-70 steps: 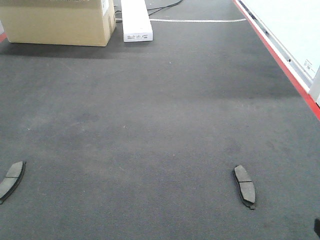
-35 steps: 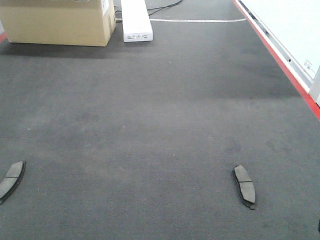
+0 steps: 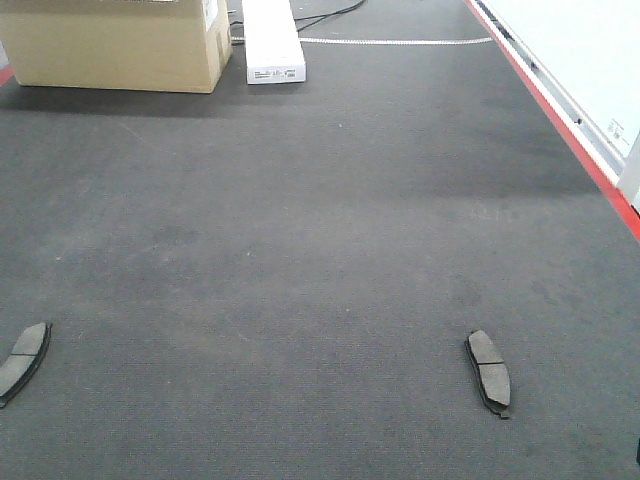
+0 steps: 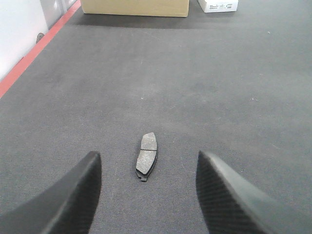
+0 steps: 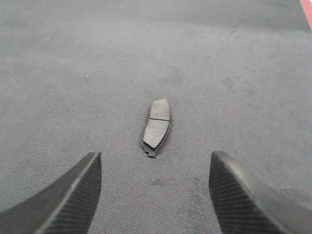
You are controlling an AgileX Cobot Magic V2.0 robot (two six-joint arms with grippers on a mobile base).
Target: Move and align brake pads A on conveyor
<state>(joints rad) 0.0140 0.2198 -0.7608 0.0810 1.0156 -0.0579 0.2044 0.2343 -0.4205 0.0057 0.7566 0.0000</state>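
Two dark-grey brake pads lie flat on the conveyor (image 3: 300,250). One brake pad (image 3: 22,361) is at the front left, the other brake pad (image 3: 489,372) at the front right. In the left wrist view my left gripper (image 4: 148,163) is open, and its brake pad (image 4: 146,156) lies between and slightly ahead of the black fingertips. The right wrist view has my right gripper (image 5: 155,161) open too, its brake pad (image 5: 156,126) a short way ahead of the tips. Neither gripper touches a pad.
A cardboard box (image 3: 115,42) and a white carton (image 3: 271,40) stand at the far end of the belt. The red frame (image 3: 560,120) runs along the right edge, and the left wrist view has a red frame (image 4: 34,51) on the left.
Both pads sit in the same place in the front view as a second ago. A dark bit at the bottom right corner has almost left the view.
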